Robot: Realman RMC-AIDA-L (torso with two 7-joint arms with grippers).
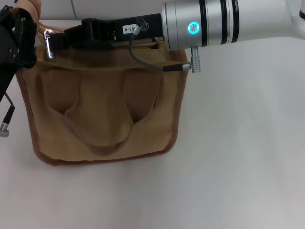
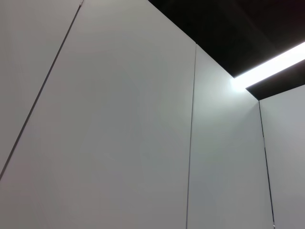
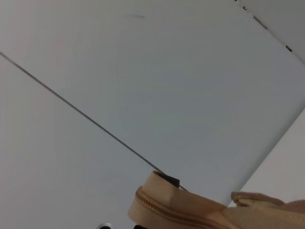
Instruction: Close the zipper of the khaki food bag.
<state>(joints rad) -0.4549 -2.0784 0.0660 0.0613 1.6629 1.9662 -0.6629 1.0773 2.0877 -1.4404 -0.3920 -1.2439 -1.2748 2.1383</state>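
Note:
The khaki food bag (image 1: 102, 109) lies on the white table, with its looped handles (image 1: 100, 138) flat on its side panel. My right arm reaches across the bag's top edge from the right. My right gripper (image 1: 53, 42) is at the bag's top left corner, its fingers drawn together on the silver pull tab (image 1: 48, 45) of the zipper. The tan zipper line (image 3: 162, 210) shows in the right wrist view. My left gripper (image 1: 18, 40) sits against the bag's left end, below a raised fold of tan fabric (image 1: 29, 8). The left wrist view shows only wall, dark ceiling and a light.
The white tabletop (image 1: 238, 157) extends to the right of and in front of the bag. A grey cable (image 1: 143, 59) hangs from my right wrist over the bag's top. Wall panels (image 2: 119, 119) and a ceiling light (image 2: 271, 67) stand behind.

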